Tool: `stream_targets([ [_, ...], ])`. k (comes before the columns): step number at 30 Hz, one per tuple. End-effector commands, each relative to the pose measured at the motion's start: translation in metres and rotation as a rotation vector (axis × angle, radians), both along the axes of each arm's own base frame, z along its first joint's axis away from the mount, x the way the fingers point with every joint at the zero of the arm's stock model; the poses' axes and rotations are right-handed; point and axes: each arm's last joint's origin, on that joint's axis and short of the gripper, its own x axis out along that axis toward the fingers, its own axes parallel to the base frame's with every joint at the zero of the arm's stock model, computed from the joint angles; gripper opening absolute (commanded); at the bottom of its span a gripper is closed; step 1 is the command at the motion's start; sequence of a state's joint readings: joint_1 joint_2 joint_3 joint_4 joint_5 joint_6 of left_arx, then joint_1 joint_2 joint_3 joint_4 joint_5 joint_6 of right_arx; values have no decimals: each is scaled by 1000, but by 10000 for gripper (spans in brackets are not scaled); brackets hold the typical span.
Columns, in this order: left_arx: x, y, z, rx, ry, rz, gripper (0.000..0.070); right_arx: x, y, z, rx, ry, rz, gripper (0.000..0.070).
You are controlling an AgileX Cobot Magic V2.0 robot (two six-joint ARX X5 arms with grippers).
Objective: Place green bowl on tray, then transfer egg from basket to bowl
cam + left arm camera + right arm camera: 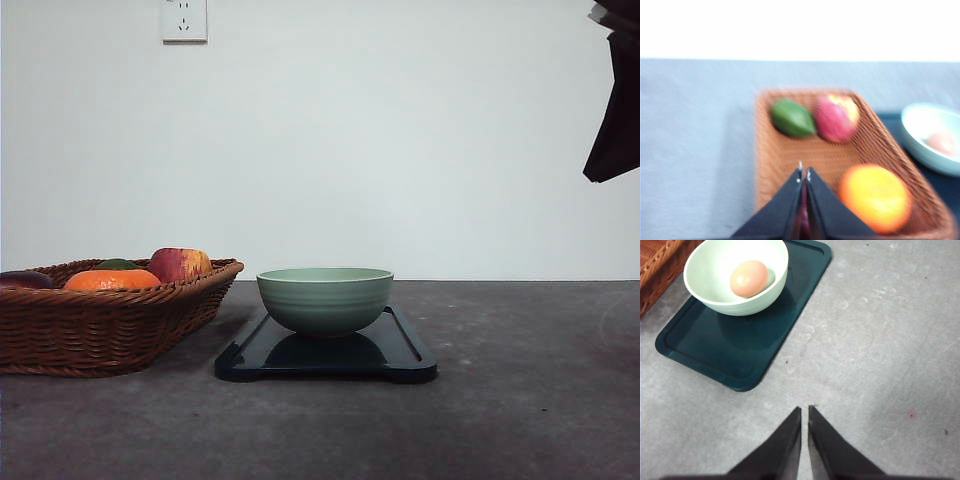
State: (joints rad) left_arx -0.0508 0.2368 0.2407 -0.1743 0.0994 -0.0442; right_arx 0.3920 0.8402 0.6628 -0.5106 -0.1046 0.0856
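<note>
Egg (748,278) lying inside bowl (735,275) in right wrist view; bowl sitting on tray (740,345); right claw (804,412) hanging over bare table (880,340), fingers together, gripping nothing.

Left wrist view, blurred: left claw (803,174) hovering above basket (790,155), fingers together, empty; apple, orange, green fruit lying in basket.

Front view: bowl standing on tray beside basket.

Judging both steps done; nothing seeming left.
</note>
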Motion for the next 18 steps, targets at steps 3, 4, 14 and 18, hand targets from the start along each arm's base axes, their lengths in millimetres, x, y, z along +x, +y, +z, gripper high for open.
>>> stream_targets([
  [3,-5,3,-25,3,-18,26,0,1,2,2,9,-7,0,16],
  [4,-6,3,-31,3,-22,30,0,1,2,2,9,-7,0,16],
  [14,-7,4,-60,1,1,60,0,2,1,2,9,-8,0,16],
  [18,-7,4,-60,0,3,60,0,2,2,2,9,-8,0,16],
])
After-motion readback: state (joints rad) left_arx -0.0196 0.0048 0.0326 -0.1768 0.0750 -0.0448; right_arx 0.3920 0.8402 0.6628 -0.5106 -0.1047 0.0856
